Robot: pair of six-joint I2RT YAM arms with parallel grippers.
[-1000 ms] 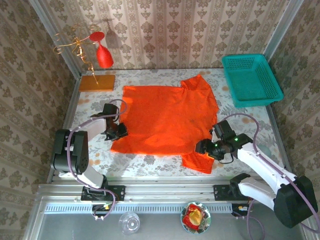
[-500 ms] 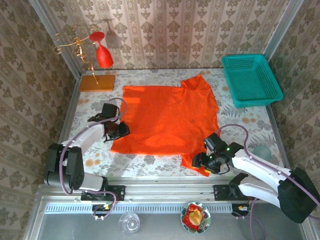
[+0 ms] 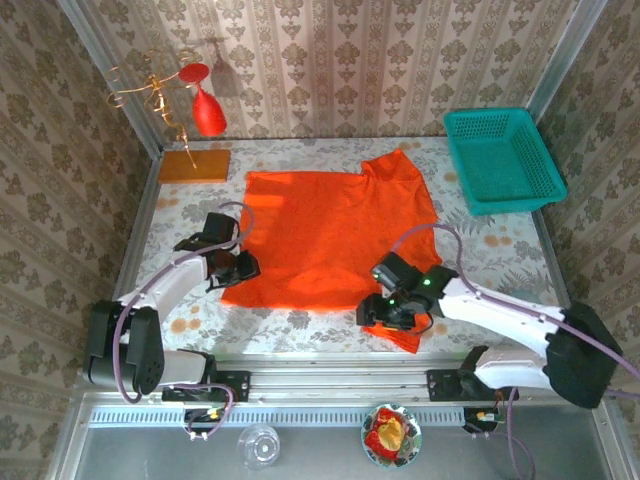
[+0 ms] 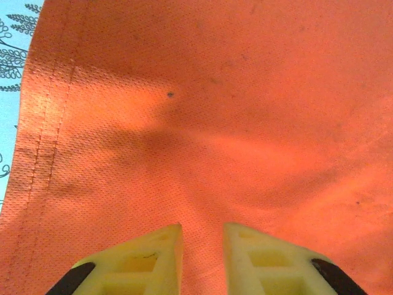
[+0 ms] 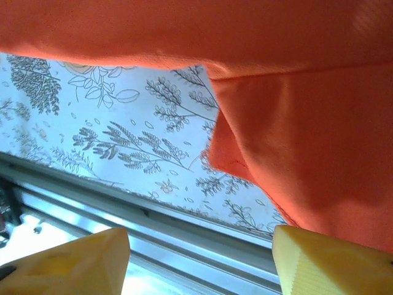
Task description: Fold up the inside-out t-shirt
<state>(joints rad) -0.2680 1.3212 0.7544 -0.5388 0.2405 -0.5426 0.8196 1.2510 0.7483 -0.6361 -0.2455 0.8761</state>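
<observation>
— Yellow-fingered left gripper: state?
— Nearly pressed together, only a narrow slit between the fingers. Beyond the slit, cloth of the inside-out t-shirt, with creases fanning out from it. Hovering above the fabric, not pinching it. Seen from the top view at the shirt's near-left edge.

— Right gripper: state?
— Spread wide, one fingertip at each lower corner of the wrist view. Nothing gripped. Between the fingertips, only the floral table and the metal rail behind. Positioned low over the near-right sleeve, close to the table's near edge.

— Hidden or cut off?
— Finger bases cropped in both wrist views. In the top view, part of the near-right sleeve and the hem beside it covered by the right gripper and its arm. Shirt corner under the left gripper also covered.

— Condition of the shirt?
— Bright orange-red, no print, spread nearly flat in the middle of the table. Far-right sleeve pointing toward the teal basket, near it but apart. Near-right sleeve turned under along one edge. Close up: fine mesh weave, double stitched seam down the left edge, a few small dark specks, soft shadow bands across the body.
</observation>
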